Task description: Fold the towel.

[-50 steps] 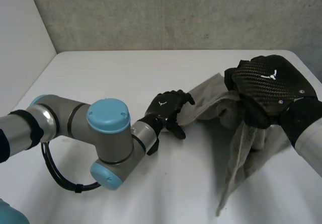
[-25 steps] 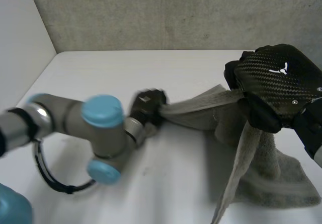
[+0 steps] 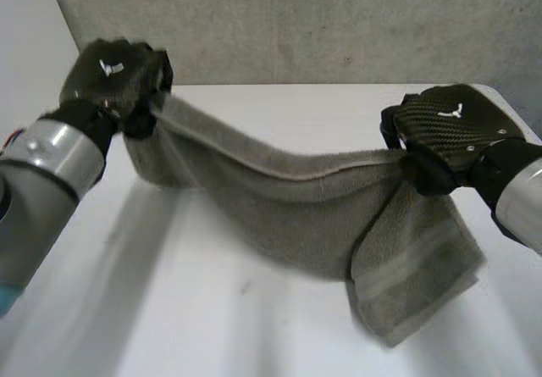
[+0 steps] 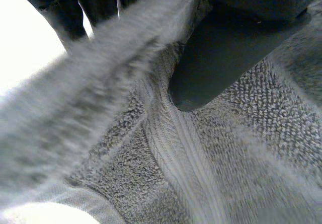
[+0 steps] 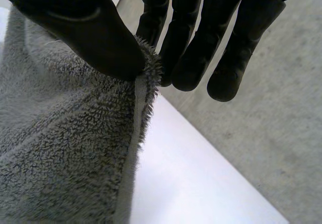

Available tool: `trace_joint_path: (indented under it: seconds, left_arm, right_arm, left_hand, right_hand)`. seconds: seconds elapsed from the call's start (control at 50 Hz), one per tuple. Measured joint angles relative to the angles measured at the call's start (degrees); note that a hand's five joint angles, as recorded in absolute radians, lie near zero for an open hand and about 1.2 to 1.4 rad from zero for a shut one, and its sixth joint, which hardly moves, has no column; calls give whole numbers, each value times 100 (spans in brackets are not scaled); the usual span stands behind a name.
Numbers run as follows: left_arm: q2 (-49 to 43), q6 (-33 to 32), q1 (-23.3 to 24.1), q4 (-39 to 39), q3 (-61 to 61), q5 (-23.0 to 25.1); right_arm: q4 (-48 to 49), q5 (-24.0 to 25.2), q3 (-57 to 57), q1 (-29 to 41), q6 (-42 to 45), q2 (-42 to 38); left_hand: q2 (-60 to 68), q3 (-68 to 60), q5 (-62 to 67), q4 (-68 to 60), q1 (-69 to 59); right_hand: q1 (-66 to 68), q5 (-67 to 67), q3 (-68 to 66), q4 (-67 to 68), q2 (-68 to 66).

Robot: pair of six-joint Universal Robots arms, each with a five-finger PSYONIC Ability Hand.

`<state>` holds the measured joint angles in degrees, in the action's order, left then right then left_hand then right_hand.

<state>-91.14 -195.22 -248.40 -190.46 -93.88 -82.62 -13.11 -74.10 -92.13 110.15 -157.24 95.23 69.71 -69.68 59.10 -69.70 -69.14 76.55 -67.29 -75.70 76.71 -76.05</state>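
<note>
Head view: a grey towel (image 3: 288, 203) hangs stretched between two black hands above a white desk (image 3: 254, 114), in front of a grey wall (image 3: 296, 21).
Left hand (image 3: 114, 72): raised at the far left, clenched on one end of the towel's upper edge.
Right hand (image 3: 449, 131): at the right, clenched on the other end of that edge.
Towel: its upper edge sags between the hands and the body droops below. A striped end hangs lowest under the right hand, close to the desk.
Left wrist view: the thumb (image 4: 221, 68) presses into the terry cloth, with the fingers (image 4: 55, 7) beyond a raised fold.
Right wrist view: the thumb pinches the hemmed edge against the fingers.
</note>
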Motion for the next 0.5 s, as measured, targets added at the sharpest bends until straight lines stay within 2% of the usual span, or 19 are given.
trace_joint_path:
  seconds: [0.12,0.24,0.38,0.5]
  left_arm:
    - [-89,-872,13,635,-324,43]
    - [-794,-1706,-54,1384,-184,-188]
    - [-1680,-1986,-94,1779,573,-495]
    - [-2361,-1951,2,1699,1824,-473]
  right_arm:
    - [-450,76,242,-29,99,-654]
    - [-1379,51,752,-104,627,-1694]
    - [-1862,-96,1605,-67,1326,-2672]
    - [-1672,-290,3044,99,1208,-3442]
  left_hand:
    - [0,0,0,0,0]
    - [3,0,0,0,0]
    - [3,0,0,-1,0]
    - [3,0,0,-1,0]
  right_hand:
    - [-4,0,0,0,0]
    - [-3,0,0,0,0]
    - [-3,-1,0,0,0]
    - [-3,-37,-1,0,0]
